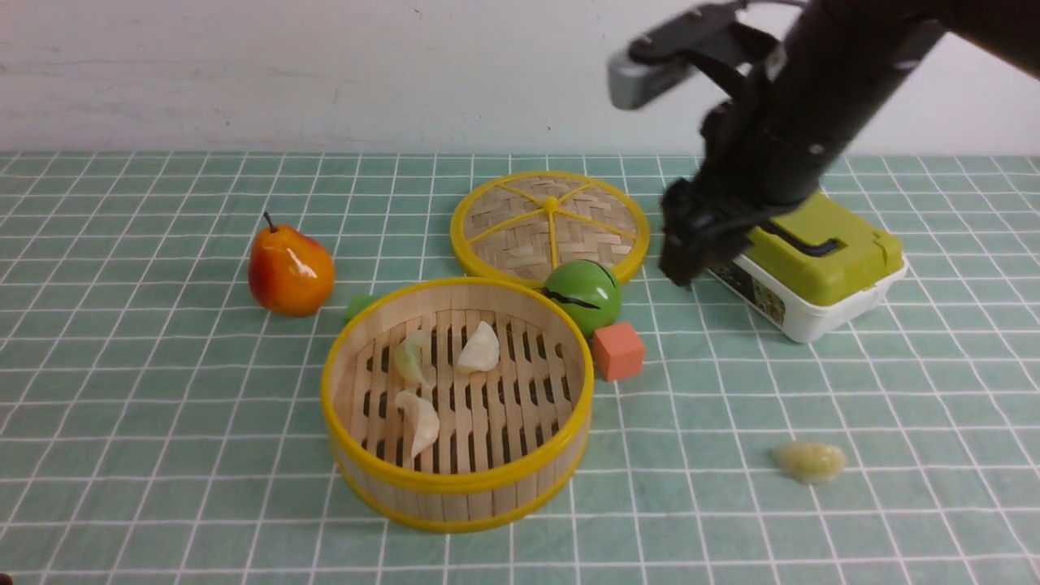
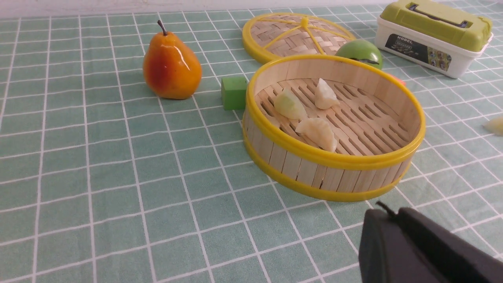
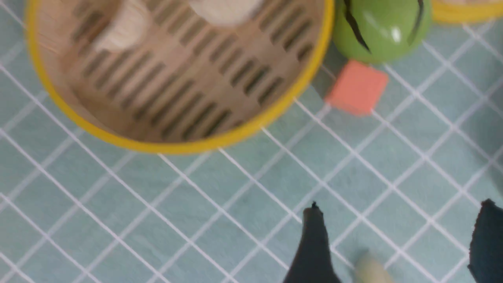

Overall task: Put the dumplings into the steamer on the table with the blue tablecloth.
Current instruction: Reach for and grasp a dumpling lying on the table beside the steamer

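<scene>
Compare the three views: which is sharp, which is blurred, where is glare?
Front view: tabletop things sharp, right arm motion-smeared. Left wrist view: mostly sharp, glare streaks on the pear. Right wrist view: blurred all over, steamer included; bright highlight on the green sphere.

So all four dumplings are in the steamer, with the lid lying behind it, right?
Not quite: only three dumplings sit in the steamer; the fourth dumpling lies on the cloth to its right, as the front view shows. The lid does lie behind it.

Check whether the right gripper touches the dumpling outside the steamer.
Apart. Front view shows the right gripper up by the green box, bare cloth between it and the dumpling.
</scene>
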You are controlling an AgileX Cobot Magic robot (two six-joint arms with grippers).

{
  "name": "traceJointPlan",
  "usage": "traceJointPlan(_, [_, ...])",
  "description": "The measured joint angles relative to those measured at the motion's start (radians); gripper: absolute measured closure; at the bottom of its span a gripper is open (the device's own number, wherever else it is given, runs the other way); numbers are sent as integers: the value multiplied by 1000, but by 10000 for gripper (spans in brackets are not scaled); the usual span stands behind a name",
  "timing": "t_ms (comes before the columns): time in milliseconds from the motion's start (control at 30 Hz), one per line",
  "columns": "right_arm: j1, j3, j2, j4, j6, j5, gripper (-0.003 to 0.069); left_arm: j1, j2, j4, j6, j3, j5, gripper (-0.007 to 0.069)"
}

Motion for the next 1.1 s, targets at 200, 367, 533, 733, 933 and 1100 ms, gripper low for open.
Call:
traceJointPlan(200, [-138,292,43,30,-88,-40,176,0,0,8,0,0,0,589])
traceJointPlan(367, [-152,462,63,2,-292,-214,177,0,0,17,0,0,0,586])
traceJointPlan(533, [-153,487,60,-19,-341,-345,185,0,0,18,0,0,0,578])
traceJointPlan(733, [-153,493,66,-15,-341,-376,186,0,0,19,0,0,0,568])
traceJointPlan(933, [-153,497,92,-15,-341,-416,196,0,0,22,0,0,0,568])
traceJointPlan(1100, [-153,497,104,-15,-287,-420,316,0,0,22,0,0,0,565])
